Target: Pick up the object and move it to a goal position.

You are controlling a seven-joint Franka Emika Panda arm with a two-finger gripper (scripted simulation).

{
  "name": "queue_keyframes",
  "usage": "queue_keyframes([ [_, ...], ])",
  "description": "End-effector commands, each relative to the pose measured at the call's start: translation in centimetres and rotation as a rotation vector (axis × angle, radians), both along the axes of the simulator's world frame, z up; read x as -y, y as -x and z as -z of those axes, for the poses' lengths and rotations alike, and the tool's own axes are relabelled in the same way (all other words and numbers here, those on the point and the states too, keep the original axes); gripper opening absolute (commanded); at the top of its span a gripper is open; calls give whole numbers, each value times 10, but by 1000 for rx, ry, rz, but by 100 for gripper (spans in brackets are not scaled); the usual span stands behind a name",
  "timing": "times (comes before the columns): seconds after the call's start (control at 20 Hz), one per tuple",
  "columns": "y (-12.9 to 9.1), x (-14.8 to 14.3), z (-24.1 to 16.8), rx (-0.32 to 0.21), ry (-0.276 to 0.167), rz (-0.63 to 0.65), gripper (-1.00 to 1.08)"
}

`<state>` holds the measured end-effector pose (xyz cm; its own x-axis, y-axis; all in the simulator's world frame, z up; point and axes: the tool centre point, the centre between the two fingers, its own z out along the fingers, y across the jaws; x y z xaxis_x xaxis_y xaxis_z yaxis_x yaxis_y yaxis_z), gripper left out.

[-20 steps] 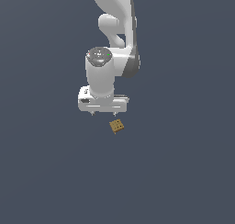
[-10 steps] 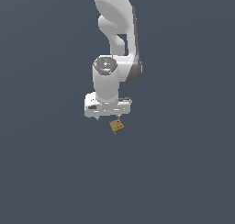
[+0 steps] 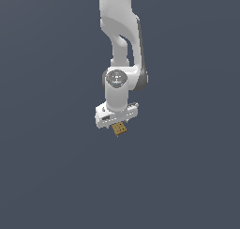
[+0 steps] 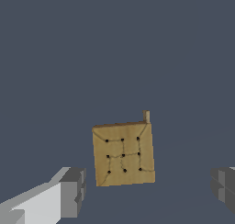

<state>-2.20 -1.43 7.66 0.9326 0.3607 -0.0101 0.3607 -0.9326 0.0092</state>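
- Nearest the wrist camera, the two grey fingers stand wide apart, one on each side of the frame, holding nothing. That spread leaves room to straddle the target, so I judge this the approach before the grasp.
- Between them and a little beyond lies the cube, tan-brown, its dotted face turned up to the camera, touching neither finger.
- It rests on the plain dark table, slightly skewed to the line between the fingers.
- In the exterior view the gripper hangs straight down just over the cube, the white arm rising above it.
- No goal marker shows in either view.
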Motion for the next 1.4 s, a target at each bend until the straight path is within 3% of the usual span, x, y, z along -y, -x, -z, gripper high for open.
queue_keyframes([
  [0.0,1,-5,7,3,-6,-40,100],
  [0.55,3,-11,18,4,-12,-77,100],
  [1.3,3,-11,66,5,-12,-83,100],
  [1.35,3,-11,66,5,-12,-83,-100],
])
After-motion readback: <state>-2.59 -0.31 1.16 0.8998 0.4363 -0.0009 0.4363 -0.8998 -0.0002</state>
